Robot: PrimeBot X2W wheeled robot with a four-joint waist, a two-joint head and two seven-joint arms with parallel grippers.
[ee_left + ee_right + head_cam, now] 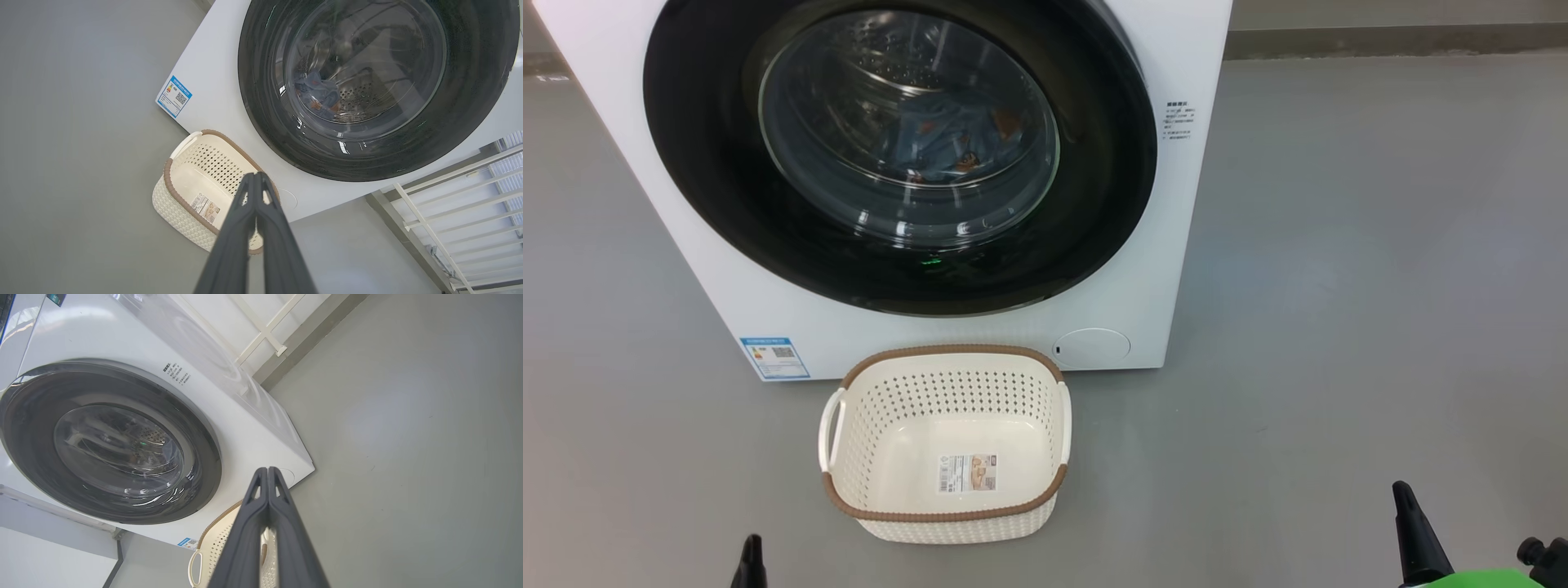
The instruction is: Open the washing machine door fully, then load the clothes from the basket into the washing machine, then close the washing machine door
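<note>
The white washing machine (947, 335) stands ahead with its round black door (703, 163) shut flat against the front. Through the glass window I see light blue clothes (939, 143) lying inside the steel drum; in the left wrist view the clothes (320, 92) show through the door (265, 102) too. The cream basket (931, 510) sits on the floor before the machine with only a paper label on its floor. My left gripper (256, 174) is shut and holds nothing, low at the left. Low at the right, my right gripper (268, 469) is likewise shut and holds nothing.
A blue sticker (775, 358) and a round flap (1092, 346) mark the machine's lower front. Grey floor (1339, 286) spreads to the right and left. A white railing (457, 204) stands beside the machine in the left wrist view.
</note>
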